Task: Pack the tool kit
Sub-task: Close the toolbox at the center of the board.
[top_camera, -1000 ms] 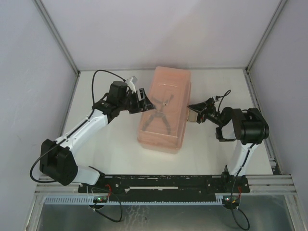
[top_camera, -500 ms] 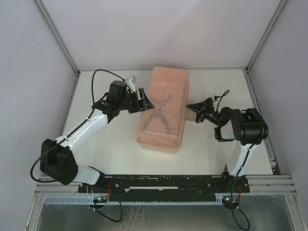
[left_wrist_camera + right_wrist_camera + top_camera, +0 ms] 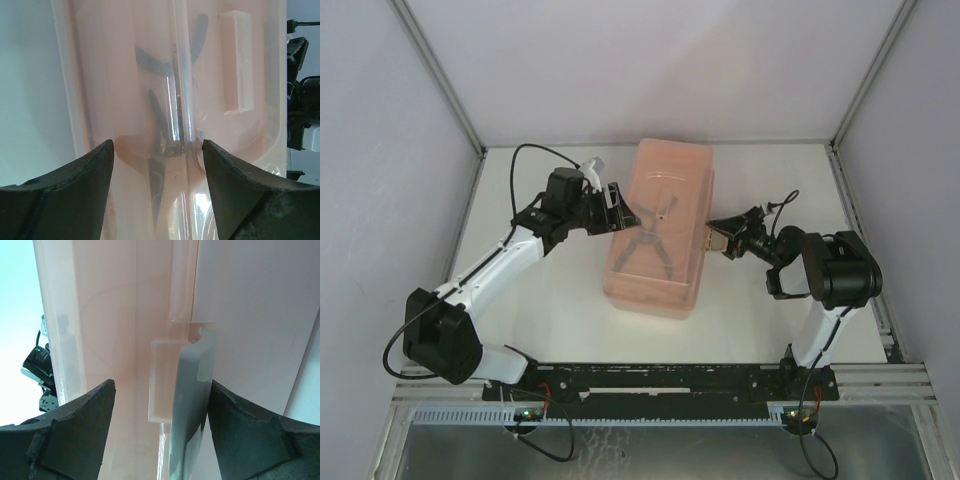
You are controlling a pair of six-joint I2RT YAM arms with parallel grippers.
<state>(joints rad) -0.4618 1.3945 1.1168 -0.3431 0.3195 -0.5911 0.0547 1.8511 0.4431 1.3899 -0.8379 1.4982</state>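
Flanking the toolbox (image 3: 665, 172), left fingers (image 3: 65, 195) and right fingers (image 3: 65, 432) stand spread

The toolbox (image 3: 660, 292) is translucent salmon-pink — dark pliers (image 3: 651, 232) show through its lid. The left end effector (image 3: 617, 208) and right end effector (image 3: 716, 238) are black, the latch (image 3: 195, 390) pale grey, the surface (image 3: 760, 312) white.

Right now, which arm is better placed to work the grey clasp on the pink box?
Right, probably: the right gripper is open with the grey clasp between its fingers; the left gripper is across the toolbox.
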